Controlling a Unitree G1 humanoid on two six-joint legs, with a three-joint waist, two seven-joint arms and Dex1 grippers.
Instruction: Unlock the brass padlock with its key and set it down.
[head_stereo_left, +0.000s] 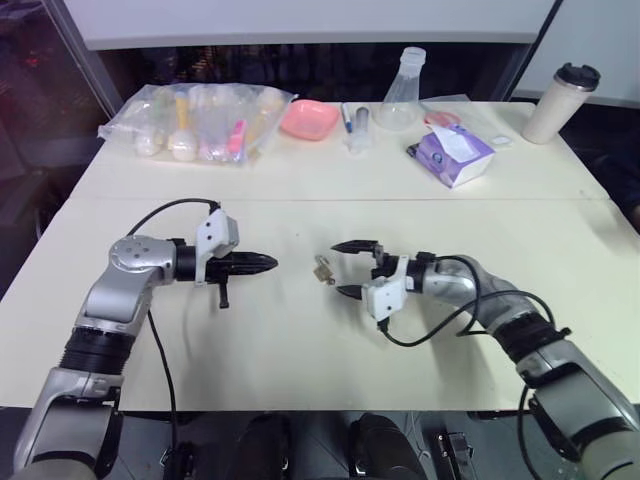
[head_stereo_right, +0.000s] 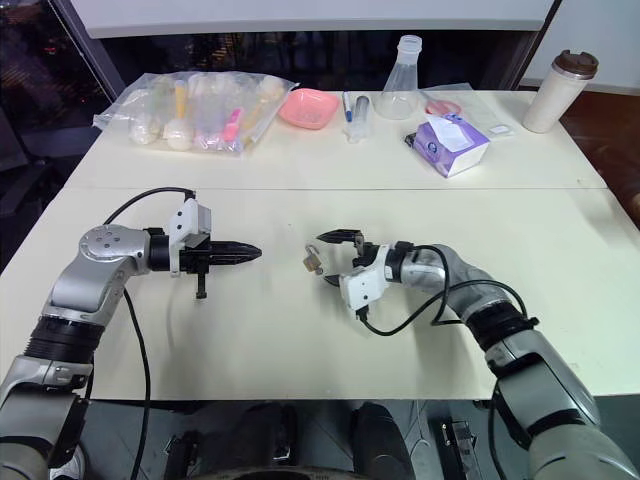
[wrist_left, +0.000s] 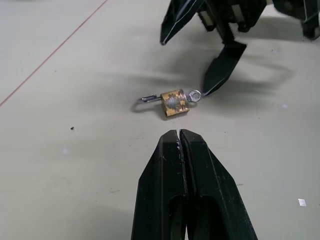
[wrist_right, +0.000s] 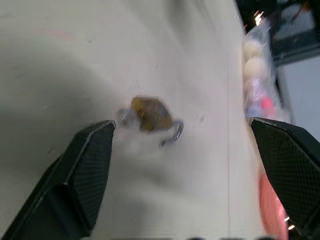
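The brass padlock (wrist_left: 174, 103) lies flat on the cream table (head_stereo_left: 300, 340), between my two grippers. Its thin silvery shackle (wrist_left: 145, 100) sticks out on one side, and a small silvery key head (wrist_left: 194, 95) shows on the other. My right gripper (head_stereo_left: 338, 269) stands wide open around the padlock (wrist_right: 150, 114), one fingertip (wrist_left: 215, 75) close to the key head and nothing gripped. My left gripper (head_stereo_left: 270, 264) is shut and empty, pointing at the padlock (head_stereo_left: 323, 268) from a short way off, with its tips (wrist_left: 178, 137) just short of the lock.
Along the far side of the table sit a clear plastic bag of items (head_stereo_left: 200, 120), a pink bowl (head_stereo_left: 308, 118), a glass flask (head_stereo_left: 402, 95), a purple packet (head_stereo_left: 452, 155) and a beige tumbler (head_stereo_left: 560, 100). A seam (head_stereo_left: 300, 198) crosses the tabletop.
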